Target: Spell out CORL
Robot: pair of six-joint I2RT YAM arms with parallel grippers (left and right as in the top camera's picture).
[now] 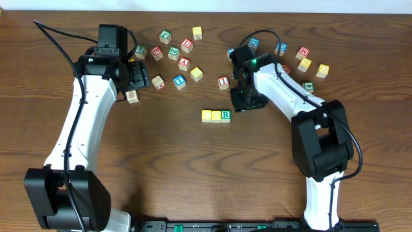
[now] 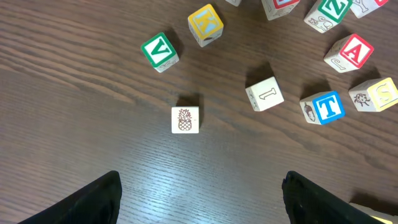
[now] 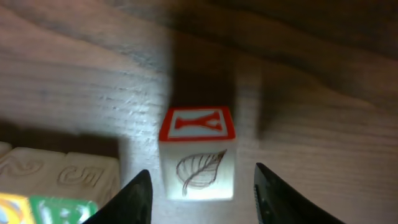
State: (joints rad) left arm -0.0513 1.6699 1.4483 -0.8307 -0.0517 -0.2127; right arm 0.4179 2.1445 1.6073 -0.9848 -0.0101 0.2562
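Wood desk (image 1: 193, 167): right tool (image 3: 202, 174) open round a red-framed cube (image 3: 198, 127), not touching; left tool (image 2: 202, 180) open, empty. We shd check its letter, then close centred, w/o bumping R (image 1: 225, 115).

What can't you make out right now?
Two yellow cubes: letters too small overhead, cut off by the bottom edge in right wrist.
Red-letter cube: letter blurred in right wrist; hidden overhead by the right gripper.
Blue cubes near the right arm: letters too small overhead.

The table (image 1: 193, 167) is dark brown woodgrain; two cubes (image 1: 206, 116) show yellow tops, the R cube (image 1: 225, 115) green-on-white.
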